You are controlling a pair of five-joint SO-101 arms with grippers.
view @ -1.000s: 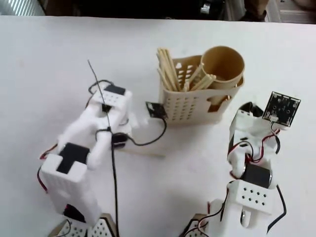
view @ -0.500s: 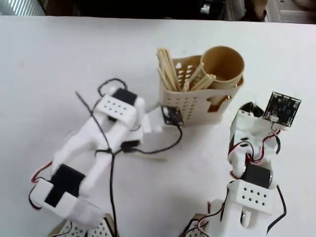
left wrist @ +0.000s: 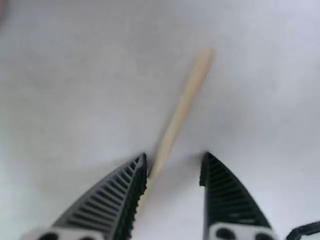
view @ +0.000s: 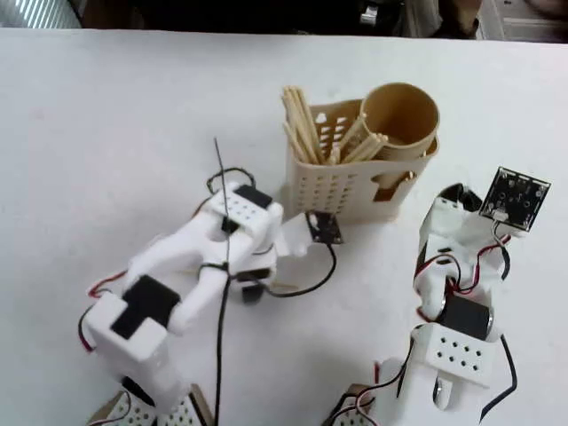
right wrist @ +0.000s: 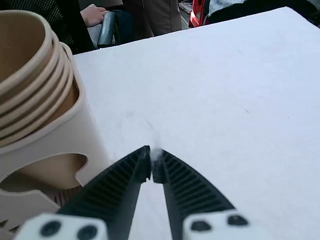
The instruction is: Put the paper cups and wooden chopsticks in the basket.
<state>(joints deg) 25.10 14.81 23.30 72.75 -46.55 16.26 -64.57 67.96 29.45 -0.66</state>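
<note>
one wooden chopstick [left wrist: 182, 107] lies flat, its length running out from the released left tool [left wrist: 174, 157].

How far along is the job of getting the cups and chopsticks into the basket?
Nearly done. Stacked paper cups and a bundle of chopsticks already stand in the basket. One loose chopstick lies on the table between the jaws of the open left gripper, not yet grasped; it remains to go in. The right gripper is shut, empty.
</note>
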